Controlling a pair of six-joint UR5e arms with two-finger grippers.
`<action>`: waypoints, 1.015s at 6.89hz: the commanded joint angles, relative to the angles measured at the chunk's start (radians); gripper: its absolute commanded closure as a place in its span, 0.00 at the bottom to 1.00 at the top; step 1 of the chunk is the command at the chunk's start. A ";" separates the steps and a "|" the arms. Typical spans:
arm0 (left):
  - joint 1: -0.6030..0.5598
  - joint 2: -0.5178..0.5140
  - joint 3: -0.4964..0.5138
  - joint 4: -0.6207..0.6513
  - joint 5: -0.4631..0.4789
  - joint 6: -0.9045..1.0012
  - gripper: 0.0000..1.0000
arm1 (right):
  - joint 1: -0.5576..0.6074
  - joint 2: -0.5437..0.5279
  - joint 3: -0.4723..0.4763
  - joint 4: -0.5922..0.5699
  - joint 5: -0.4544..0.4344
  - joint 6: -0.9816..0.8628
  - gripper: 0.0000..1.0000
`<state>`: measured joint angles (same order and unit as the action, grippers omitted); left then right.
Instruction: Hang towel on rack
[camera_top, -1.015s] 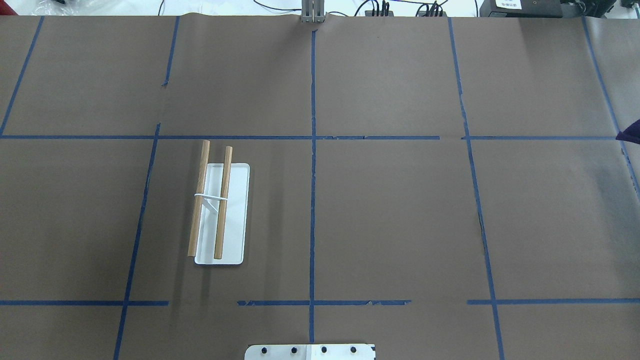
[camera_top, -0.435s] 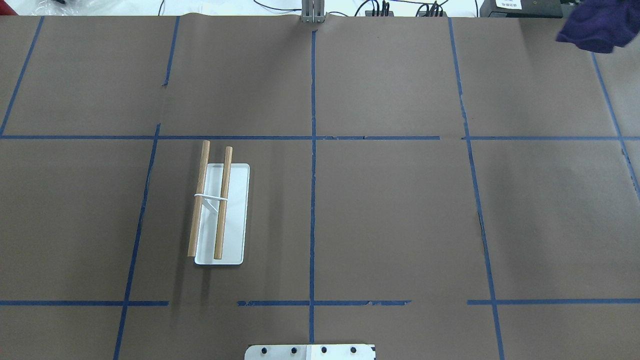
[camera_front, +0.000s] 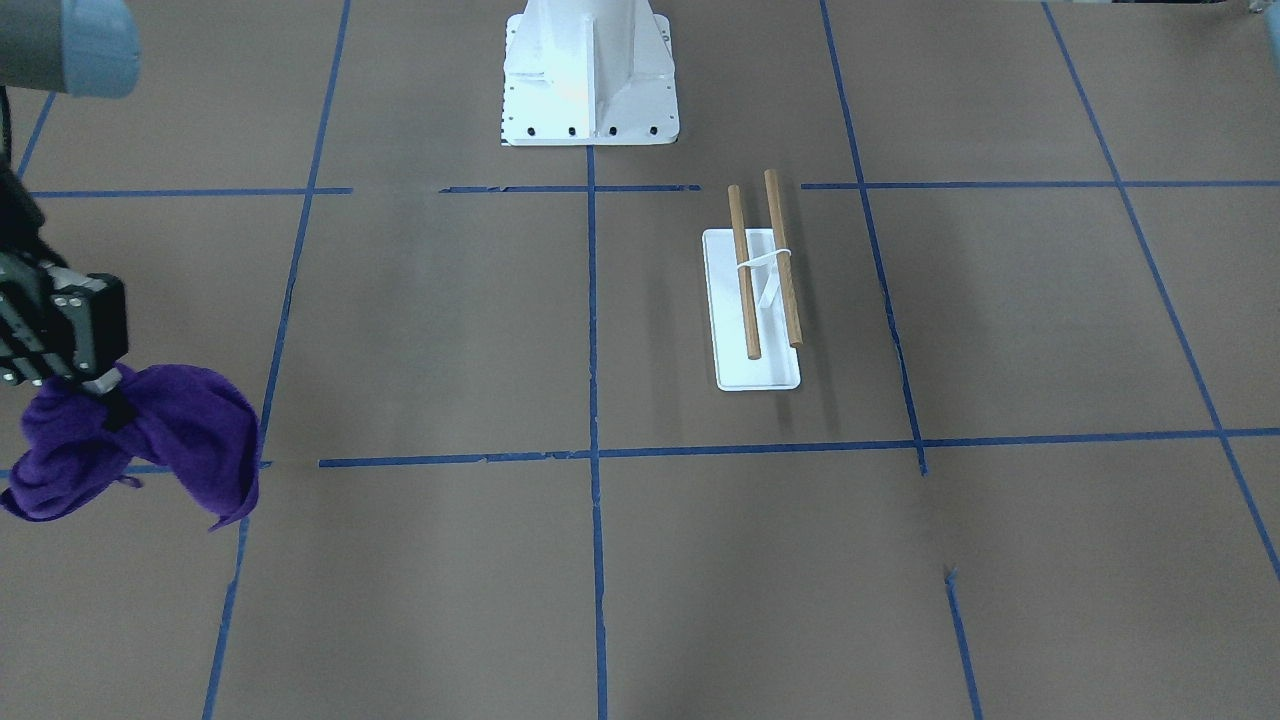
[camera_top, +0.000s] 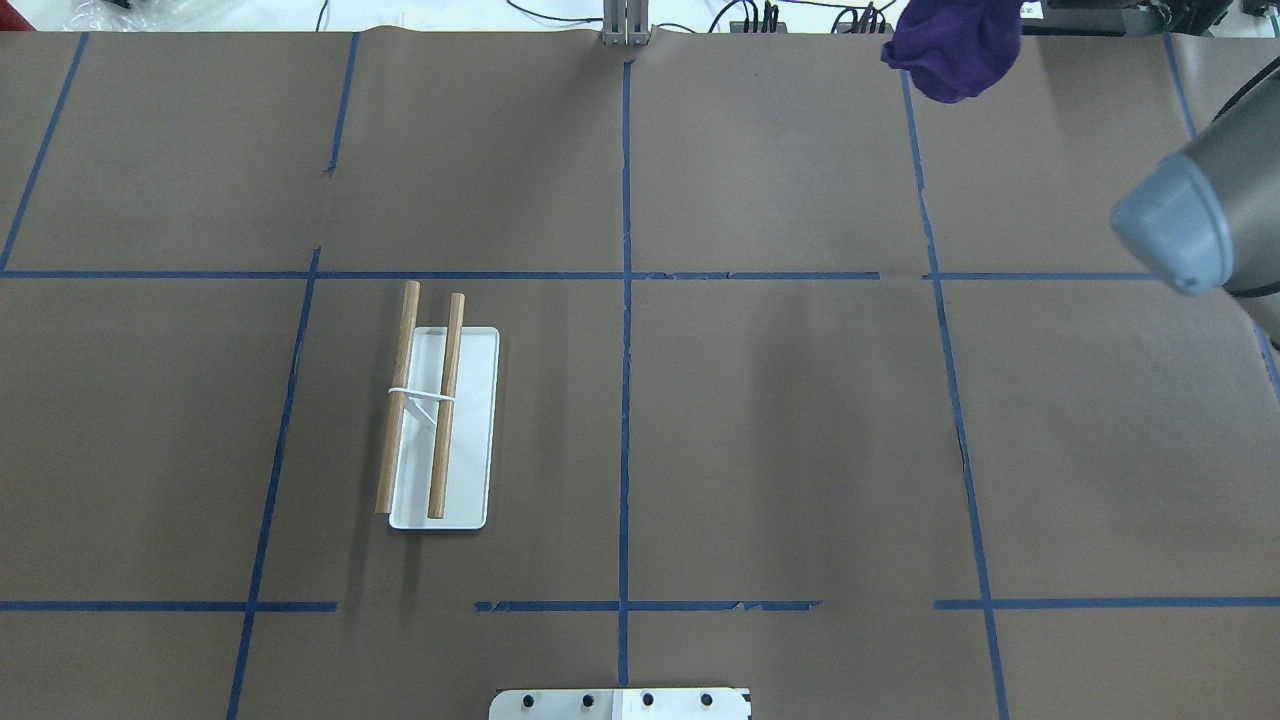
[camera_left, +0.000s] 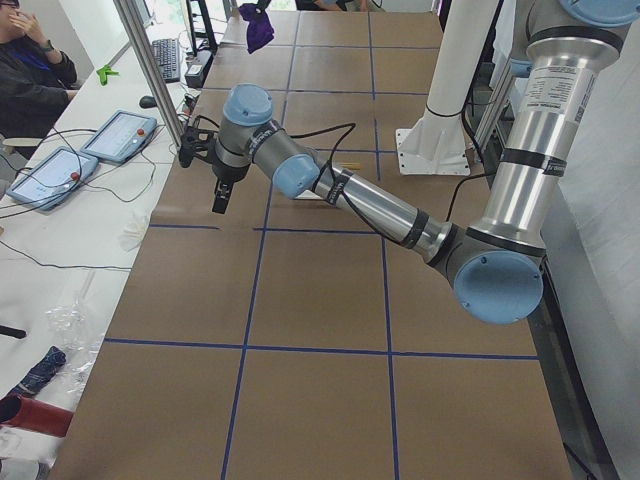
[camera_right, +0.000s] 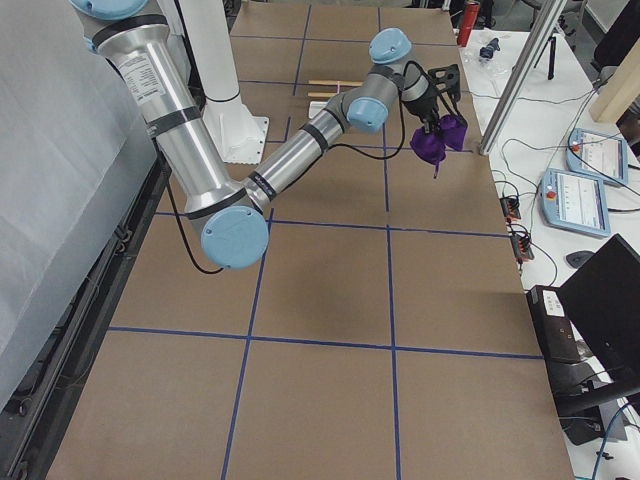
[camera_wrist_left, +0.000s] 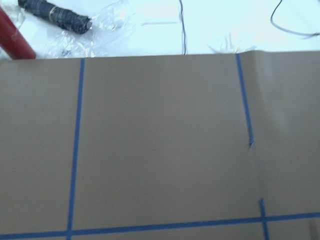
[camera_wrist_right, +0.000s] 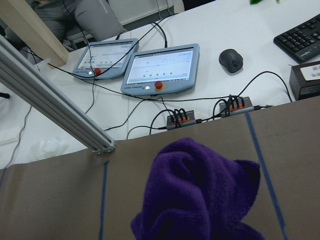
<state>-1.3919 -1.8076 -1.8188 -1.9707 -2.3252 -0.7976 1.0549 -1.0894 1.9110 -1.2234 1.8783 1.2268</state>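
The towel (camera_front: 150, 440) is a crumpled deep purple bunch that hangs above the table from my right gripper (camera_front: 108, 400), which is shut on its top. It also shows at the far edge in the overhead view (camera_top: 955, 45), in the exterior right view (camera_right: 433, 140) and in the right wrist view (camera_wrist_right: 200, 195). The rack (camera_top: 470, 420), a white base plate with two wooden dowels (camera_top: 445, 400), stands far off on the left half of the table and bears nothing; it also shows in the front-facing view (camera_front: 760, 370). My left gripper (camera_left: 220, 198) hovers over the table's far edge; I cannot tell whether it is open or shut.
The white bolted pedestal (camera_front: 590, 80) stands at the robot's side. An aluminium post (camera_top: 625, 25) rises at the far edge, with cables, pendants (camera_wrist_right: 160, 65) and a keyboard beyond. My right arm's elbow (camera_top: 1190, 220) hangs over the right side.
The towel has swung from the table's right edge up to the far right corner and then leftward along the far edge. My right arm's elbow has come into the overhead view.
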 joint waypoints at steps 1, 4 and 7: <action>0.134 -0.054 0.039 -0.303 0.004 -0.442 0.00 | -0.213 0.034 0.049 0.159 -0.280 0.289 1.00; 0.299 -0.204 0.095 -0.436 0.006 -0.846 0.00 | -0.436 0.036 0.098 0.321 -0.475 0.425 1.00; 0.332 -0.289 0.140 -0.486 0.004 -1.052 0.00 | -0.592 0.034 0.100 0.450 -0.630 0.402 1.00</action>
<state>-1.0739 -2.0737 -1.7038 -2.4278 -2.3197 -1.8048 0.4940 -1.0542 2.0079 -0.8167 1.2554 1.6403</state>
